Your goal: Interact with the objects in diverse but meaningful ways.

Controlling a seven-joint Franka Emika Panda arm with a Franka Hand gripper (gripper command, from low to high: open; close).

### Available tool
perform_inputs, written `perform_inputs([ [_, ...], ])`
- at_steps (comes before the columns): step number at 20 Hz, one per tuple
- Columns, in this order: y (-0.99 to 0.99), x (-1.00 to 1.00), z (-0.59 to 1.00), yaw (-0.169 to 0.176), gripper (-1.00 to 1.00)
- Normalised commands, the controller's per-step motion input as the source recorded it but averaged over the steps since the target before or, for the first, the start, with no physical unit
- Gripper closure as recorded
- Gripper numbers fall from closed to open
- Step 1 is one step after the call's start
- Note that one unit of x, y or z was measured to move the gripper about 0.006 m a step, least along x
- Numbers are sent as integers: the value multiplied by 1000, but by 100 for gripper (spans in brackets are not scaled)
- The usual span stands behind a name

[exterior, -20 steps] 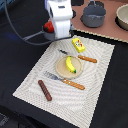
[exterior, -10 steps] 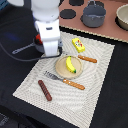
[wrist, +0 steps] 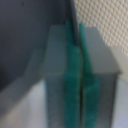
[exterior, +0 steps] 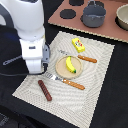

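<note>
Placemat (exterior: 100, 65): banana (exterior: 70, 64) beside tool (wrist: 80, 90)

White Franka arm (exterior: 30, 37) with rounded, glossy casing and a boxy lower housing; grey gripper (wrist: 80, 85) fingers faced with teal-green pads (wrist: 73, 75), blurred.

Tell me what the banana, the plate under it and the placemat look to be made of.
Banana: likely moulded plastic, with smooth, uniform yellow and a slight sheen. Plate: possibly wood or matte plastic, flat tan with no gloss; the picture is too coarse to settle it. Placemat: seemingly woven fabric or vinyl, pale with a fine regular weave pattern.
</note>
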Motion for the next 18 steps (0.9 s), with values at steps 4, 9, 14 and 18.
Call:
perform_inputs([
  [4,2,0,873,0,-100],
  [9,119,0,1000,0,-100],
  [14,171,235,719,-28,-100],
  [18,511,656,324,-75,-100],
])
